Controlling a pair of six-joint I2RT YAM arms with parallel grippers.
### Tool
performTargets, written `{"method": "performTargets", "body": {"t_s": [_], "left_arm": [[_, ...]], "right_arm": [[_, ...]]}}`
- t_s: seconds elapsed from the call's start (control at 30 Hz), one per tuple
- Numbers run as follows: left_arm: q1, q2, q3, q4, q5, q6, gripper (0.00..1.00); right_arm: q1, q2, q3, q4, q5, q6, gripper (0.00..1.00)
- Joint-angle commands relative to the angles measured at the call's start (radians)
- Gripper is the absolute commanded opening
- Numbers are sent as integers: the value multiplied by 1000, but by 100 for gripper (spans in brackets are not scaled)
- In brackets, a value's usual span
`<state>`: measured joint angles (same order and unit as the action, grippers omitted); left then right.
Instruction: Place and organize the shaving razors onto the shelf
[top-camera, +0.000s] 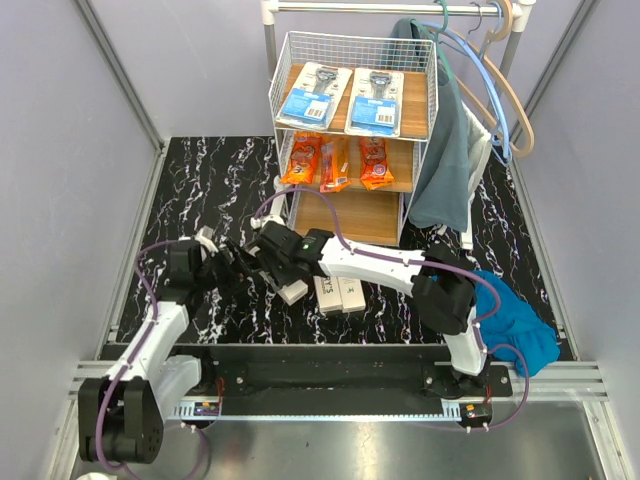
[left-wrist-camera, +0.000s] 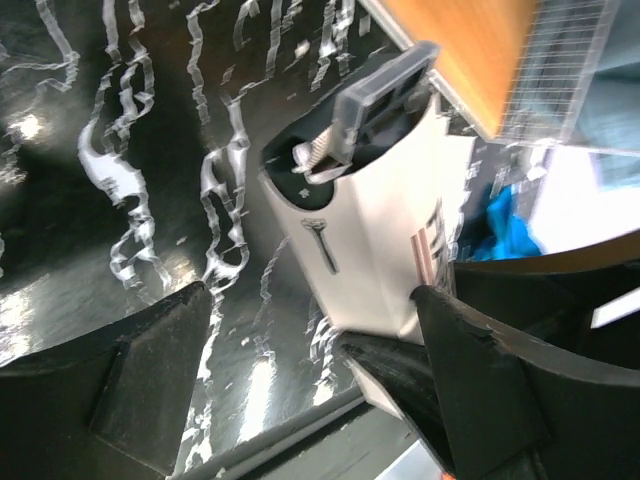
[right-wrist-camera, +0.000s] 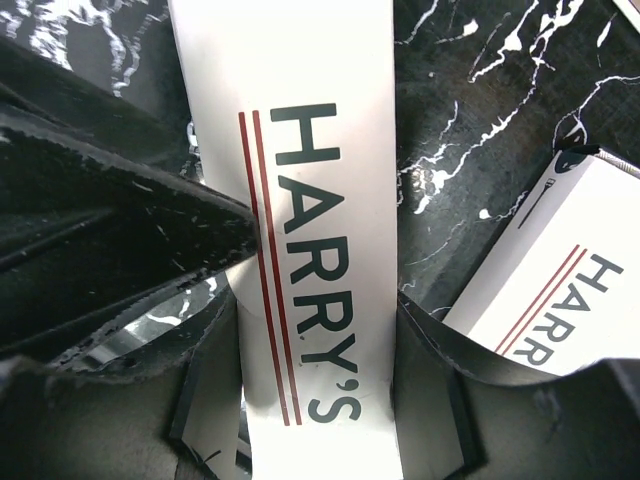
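My right gripper (top-camera: 283, 275) reaches left and is shut on a long white HARRY'S box (top-camera: 293, 292) low over the black marble table; the box fills the right wrist view (right-wrist-camera: 315, 150) between the gripper's fingers (right-wrist-camera: 315, 320). My left gripper (top-camera: 228, 268) is open just left of that box, whose side touches its right finger (left-wrist-camera: 480, 390). Two more HARRY'S boxes (top-camera: 340, 294) lie flat in front of the shelf (top-camera: 345, 215). Its top board holds two blue-and-white blister cards (top-camera: 313, 95), the middle board three orange bags (top-camera: 335, 160), and the bottom board is bare.
A white clothes rail with hangers (top-camera: 500, 90) and a grey-green garment (top-camera: 445, 150) stands right of the shelf. A blue cloth (top-camera: 515, 325) lies at the table's front right. Metal frame posts and grey walls close in both sides.
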<state>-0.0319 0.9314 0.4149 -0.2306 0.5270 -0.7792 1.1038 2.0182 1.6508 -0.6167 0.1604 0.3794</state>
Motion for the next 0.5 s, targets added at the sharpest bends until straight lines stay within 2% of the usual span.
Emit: {"method": "performTargets", "body": {"t_s": [0.0, 0.27, 0.47], "left_arm": [[-8, -97, -67, 187, 33, -100, 87], [-8, -216, -160, 303, 2, -210, 86], [-7, -177, -221, 476, 42, -285, 83]], "right_arm": [[8, -99, 43, 86, -44, 30, 38], [7, -159, -49, 179, -117, 50, 38], [8, -159, -54, 178, -142, 41, 38]]}}
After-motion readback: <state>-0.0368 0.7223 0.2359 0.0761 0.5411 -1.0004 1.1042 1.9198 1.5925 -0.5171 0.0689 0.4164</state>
